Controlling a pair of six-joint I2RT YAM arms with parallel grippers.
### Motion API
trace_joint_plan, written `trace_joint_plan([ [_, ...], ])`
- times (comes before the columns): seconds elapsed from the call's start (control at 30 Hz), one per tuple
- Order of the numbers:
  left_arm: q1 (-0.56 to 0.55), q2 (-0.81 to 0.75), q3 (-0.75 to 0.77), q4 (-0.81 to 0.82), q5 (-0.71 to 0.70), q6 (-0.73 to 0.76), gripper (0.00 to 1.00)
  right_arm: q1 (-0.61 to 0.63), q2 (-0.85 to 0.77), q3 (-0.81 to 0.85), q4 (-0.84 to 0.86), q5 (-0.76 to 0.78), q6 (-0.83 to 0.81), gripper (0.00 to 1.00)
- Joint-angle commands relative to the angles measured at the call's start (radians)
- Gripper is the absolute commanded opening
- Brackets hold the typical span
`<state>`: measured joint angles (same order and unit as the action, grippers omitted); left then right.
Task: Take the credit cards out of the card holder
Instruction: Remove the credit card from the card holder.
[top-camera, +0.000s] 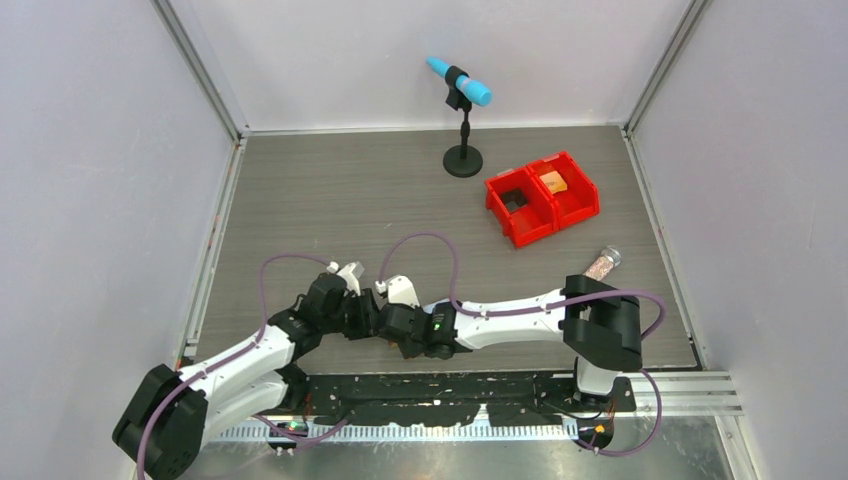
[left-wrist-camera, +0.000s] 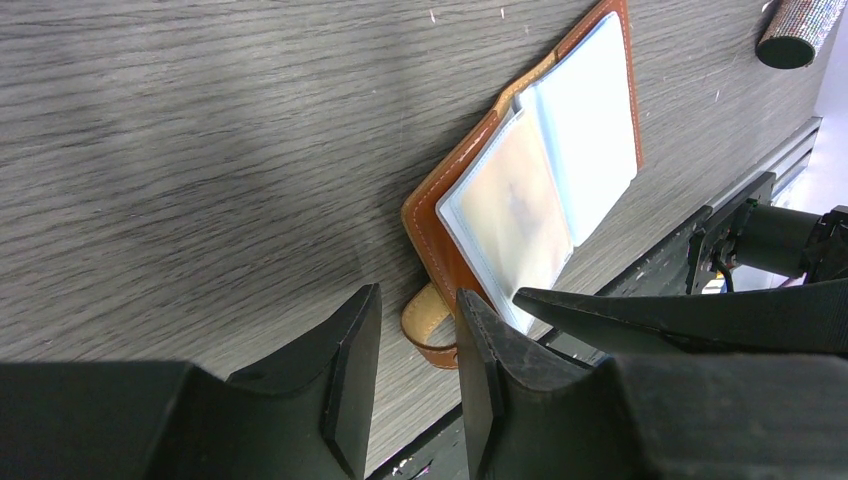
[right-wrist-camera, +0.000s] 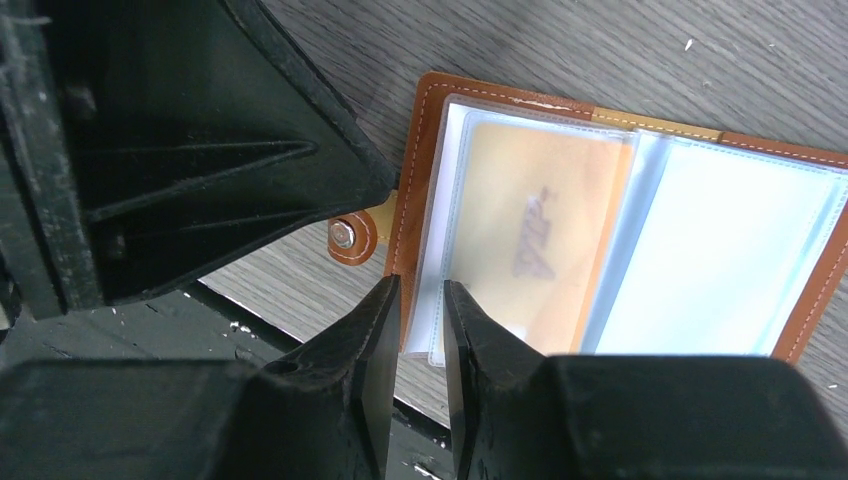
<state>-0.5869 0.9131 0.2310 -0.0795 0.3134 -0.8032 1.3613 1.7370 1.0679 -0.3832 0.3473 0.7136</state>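
Holder (right-wrist-camera: 700, 250) lies open on the table (left-wrist-camera: 200, 150) by its near edge, just ahead of your right gripper (right-wrist-camera: 421, 283), whose nearly closed jaws straddle the sleeve (right-wrist-camera: 450, 200) edge, grip unclear, the card (right-wrist-camera: 530, 230) lengthwise toward them; left gripper (left-wrist-camera: 418, 295) sits part-open at the tab (left-wrist-camera: 430, 335)

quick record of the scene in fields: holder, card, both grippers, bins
card holder: open on the table, clear sleeves up
card: orange, inside a sleeve, not out yet
left gripper: open, tips beside the tab
right gripper: jaws narrow, at the sleeve's near edge; grip unclear
bins: red, well apart from the holder
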Motion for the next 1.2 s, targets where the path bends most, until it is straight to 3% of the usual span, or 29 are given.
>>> trace_joint_plan([
  [0.0,0.004,-0.014,-0.005,0.009,-0.013,0.009,0.35,0.013,0.016,0.052,-0.020,0.051,0.001,0.30],
  [0.27,0.005,-0.017,-0.005,0.005,-0.014,0.011,0.35,0.019,0.036,0.071,-0.045,0.073,0.000,0.31],
  [0.33,0.003,-0.019,-0.005,0.003,-0.017,0.013,0.35,0.021,0.036,0.075,-0.060,0.089,0.003,0.27],
  [0.47,0.004,-0.020,-0.004,0.002,-0.022,0.015,0.35,0.024,0.016,0.075,-0.066,0.113,0.001,0.07],
  [1.17,0.004,-0.061,0.032,-0.066,-0.035,0.039,0.39,0.000,-0.167,-0.051,0.047,0.150,0.006,0.05],
])
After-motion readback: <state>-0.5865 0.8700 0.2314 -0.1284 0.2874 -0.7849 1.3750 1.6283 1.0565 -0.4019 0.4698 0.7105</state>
